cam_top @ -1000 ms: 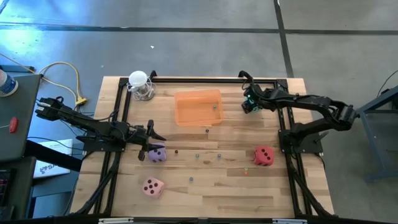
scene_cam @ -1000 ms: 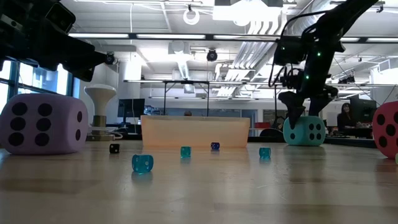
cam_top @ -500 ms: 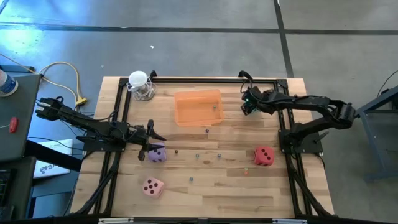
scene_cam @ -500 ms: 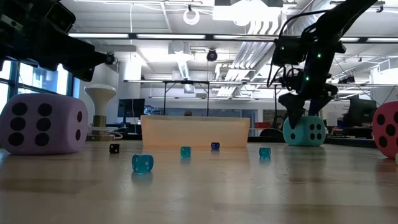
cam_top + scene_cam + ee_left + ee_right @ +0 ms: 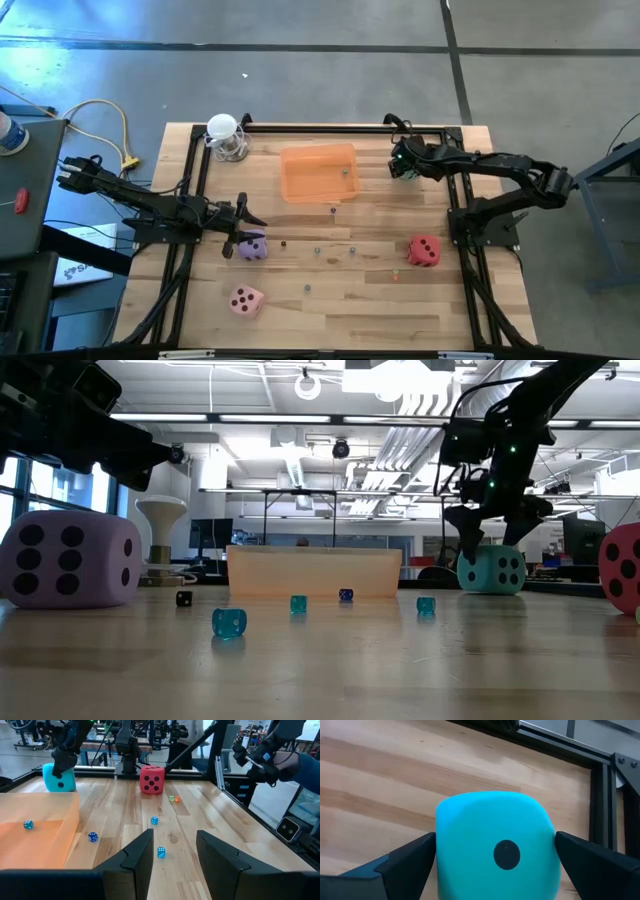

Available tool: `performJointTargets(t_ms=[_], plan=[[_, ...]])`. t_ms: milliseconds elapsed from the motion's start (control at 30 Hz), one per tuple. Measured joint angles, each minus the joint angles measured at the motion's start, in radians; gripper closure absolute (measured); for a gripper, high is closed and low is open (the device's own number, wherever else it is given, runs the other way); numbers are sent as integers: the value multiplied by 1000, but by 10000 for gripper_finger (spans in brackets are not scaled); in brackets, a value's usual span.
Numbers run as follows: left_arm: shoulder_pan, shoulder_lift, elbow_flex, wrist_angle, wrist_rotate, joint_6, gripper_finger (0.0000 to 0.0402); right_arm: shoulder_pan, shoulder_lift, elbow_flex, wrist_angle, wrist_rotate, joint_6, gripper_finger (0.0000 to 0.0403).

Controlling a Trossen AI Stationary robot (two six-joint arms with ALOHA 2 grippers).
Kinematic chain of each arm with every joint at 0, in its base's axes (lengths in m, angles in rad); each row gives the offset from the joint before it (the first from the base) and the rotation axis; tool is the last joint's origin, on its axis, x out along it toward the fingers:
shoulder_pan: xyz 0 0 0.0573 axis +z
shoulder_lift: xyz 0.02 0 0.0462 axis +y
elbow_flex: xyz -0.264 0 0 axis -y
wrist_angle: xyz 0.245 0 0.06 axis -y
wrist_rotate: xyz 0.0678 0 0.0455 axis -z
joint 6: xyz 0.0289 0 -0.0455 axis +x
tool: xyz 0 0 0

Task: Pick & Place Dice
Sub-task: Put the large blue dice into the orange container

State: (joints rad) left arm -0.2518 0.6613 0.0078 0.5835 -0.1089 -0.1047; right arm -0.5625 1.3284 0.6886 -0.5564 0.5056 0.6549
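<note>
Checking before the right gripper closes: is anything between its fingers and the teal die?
Nothing visible. The right gripper straddles the teal die, one finger on each side, with only bare table around it.

You get overhead, bench-level and two wrist cameras (right's very close); all share the teal-green soft die point(image 5: 403, 166).

In the overhead view my right gripper point(image 5: 402, 166) sits upper right of centre, straddling a die point(image 5: 495, 840), with the tray point(image 5: 318, 172) just to its left at upper centre. My left gripper point(image 5: 243, 216) is left of centre, directly above a second die point(image 5: 251, 247). A third die point(image 5: 246, 299) lies lower left, and a fourth point(image 5: 424, 251) right of centre below my right arm. Small dice point(image 5: 334, 251) are scattered between them.
</note>
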Motion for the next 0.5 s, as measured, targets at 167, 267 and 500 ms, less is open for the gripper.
performJointTargets(t_ms=[167,267,500], plan=[[0,0,0,-1,0,0,256,0,3,0,-4,0,-2,6],[0,0,0,-1,0,0,256,9,3,0,8,-3,-57,6],[0,0,0,-1,0,0,256,56,4,-1,20,37,-187,6]])
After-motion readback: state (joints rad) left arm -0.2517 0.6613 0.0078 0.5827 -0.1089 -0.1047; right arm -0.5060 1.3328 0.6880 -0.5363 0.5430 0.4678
